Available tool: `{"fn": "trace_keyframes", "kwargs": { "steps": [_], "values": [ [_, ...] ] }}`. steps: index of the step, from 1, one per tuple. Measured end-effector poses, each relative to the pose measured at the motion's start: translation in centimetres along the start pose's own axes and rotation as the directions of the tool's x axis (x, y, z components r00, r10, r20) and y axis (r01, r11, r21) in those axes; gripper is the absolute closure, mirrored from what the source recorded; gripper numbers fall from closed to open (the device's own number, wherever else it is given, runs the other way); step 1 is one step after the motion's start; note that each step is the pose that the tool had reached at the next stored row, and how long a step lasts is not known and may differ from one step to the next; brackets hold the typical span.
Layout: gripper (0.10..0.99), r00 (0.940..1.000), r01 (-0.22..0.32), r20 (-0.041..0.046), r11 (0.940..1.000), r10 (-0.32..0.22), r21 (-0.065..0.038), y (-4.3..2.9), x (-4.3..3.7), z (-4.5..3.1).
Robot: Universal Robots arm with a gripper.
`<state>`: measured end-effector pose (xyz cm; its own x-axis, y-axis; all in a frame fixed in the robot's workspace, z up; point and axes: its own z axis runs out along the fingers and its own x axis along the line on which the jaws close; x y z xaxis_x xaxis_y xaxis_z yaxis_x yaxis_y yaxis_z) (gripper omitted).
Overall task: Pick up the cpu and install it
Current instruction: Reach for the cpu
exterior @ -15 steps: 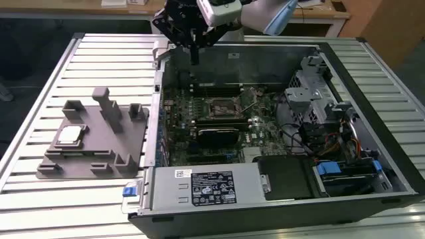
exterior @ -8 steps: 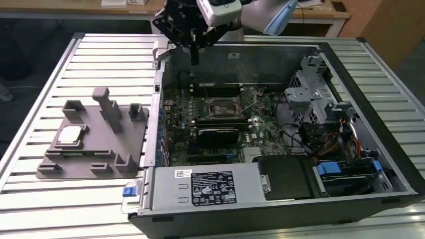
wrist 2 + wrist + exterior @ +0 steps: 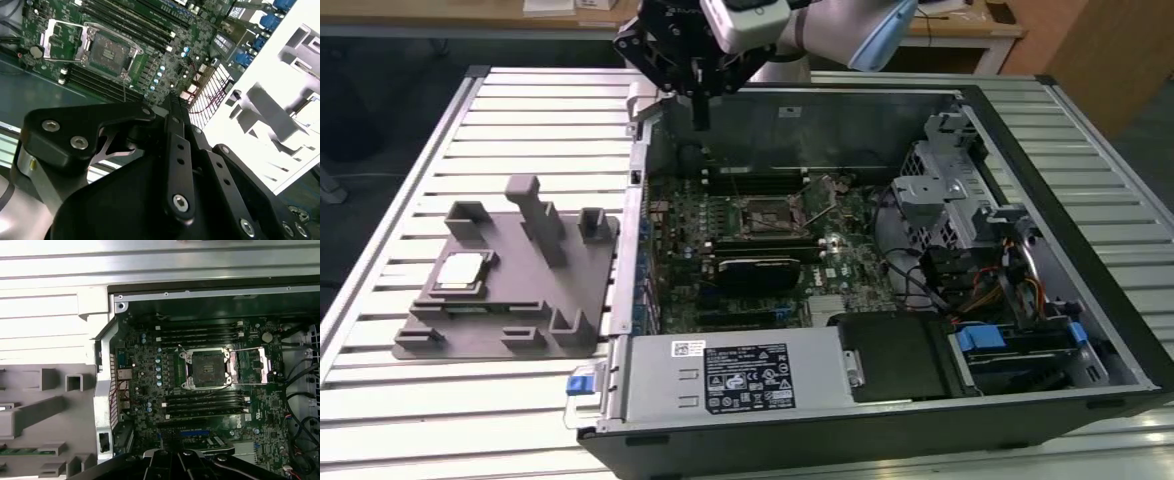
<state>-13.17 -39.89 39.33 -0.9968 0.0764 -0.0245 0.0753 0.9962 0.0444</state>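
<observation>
Exterior view gives me the layout. The cpu lies flat in a recess of the grey fixture plate on the slatted desk, on the exterior view's left. It sits just beside the open computer case and well apart from the hand.

I judge the chip light and rigid but delicate. Its metal top plate looks smooth and would likely slip under a loose pinch, and I would not want its underside scraped or pressed. The sensible hold, as I read it, is across two opposite edges of the pale rim, with the chip kept level and the squeeze modest.

The arm hangs over the far corner of the case with its wrist pointing straight down. The hand is poised above the case wall, at the edge of the green motherboard. Its fingers look pinched together into one thin tip, with nothing between them.

In the first wrist view I can see the black-framed socket with its metal load plate swung open to one side. The seat looks bare. So, as I judge it, the cpu is neither picked up nor installed.
</observation>
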Motion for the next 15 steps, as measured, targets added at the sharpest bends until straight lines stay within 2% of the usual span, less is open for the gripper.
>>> {"fn": "trace_keyframes", "kwargs": {
  "steps": [15],
  "values": [
    [0.98,1.0,0.0,0.0,1.0,0.0,0.0,-0.11,1.49,-0.04]
  ]
}}
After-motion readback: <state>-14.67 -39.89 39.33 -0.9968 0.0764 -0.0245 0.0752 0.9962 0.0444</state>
